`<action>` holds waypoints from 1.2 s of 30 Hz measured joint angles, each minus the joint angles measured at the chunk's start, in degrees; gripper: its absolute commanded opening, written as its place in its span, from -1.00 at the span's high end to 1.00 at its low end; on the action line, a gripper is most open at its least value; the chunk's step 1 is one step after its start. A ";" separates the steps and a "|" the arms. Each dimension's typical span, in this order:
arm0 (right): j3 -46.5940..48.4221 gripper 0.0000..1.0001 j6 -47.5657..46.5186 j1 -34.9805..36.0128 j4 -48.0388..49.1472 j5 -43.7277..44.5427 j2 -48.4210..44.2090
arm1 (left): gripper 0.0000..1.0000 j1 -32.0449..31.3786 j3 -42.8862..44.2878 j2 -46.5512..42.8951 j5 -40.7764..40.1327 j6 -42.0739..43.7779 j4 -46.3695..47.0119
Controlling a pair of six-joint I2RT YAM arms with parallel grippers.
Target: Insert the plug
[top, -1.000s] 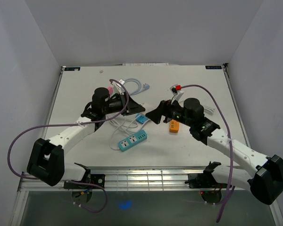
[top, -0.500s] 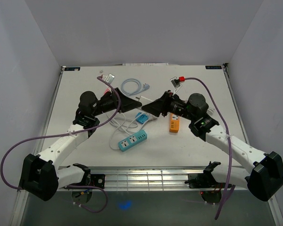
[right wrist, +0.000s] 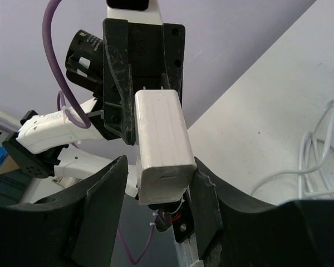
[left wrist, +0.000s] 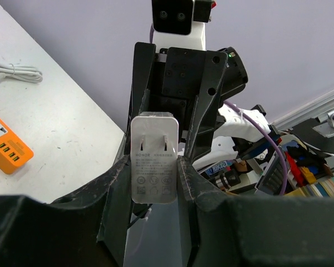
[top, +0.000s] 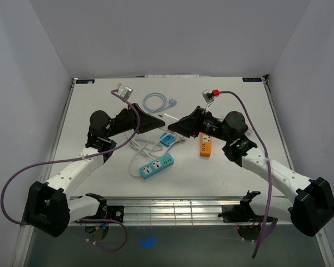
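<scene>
— Where's the plug (left wrist: 154, 158)?
— Mid-frame in the top view, held up off the worktop (top: 211, 181) where the two arms meet. It's white, and its prongs face the left wrist camera.
— Who has it?
— The left fingers (left wrist: 114, 189) are clamped against both its sides. The right fingers (right wrist: 100, 194) flank its far end. One touches and a sliver of gap shows beside the other, so I cannot tell whether they grip.
— The power strip (top: 156, 166)?
— Blue, lying on the worktop, lower centre.
</scene>
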 measured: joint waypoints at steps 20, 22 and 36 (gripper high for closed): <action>-0.04 0.84 -3.30 0.33 -7.89 0.90 -0.44 | -0.72 1.90 -3.32 -1.31 1.42 2.73 -3.02; 0.17 0.84 -5.38 0.33 -12.17 2.58 -1.11 | -0.84 3.45 -4.48 -3.17 1.16 4.26 -6.67; 21.38 0.84 -22.16 1.95 -52.00 13.60 9.11 | -0.95 8.41 0.70 -11.02 -12.85 21.94 -46.45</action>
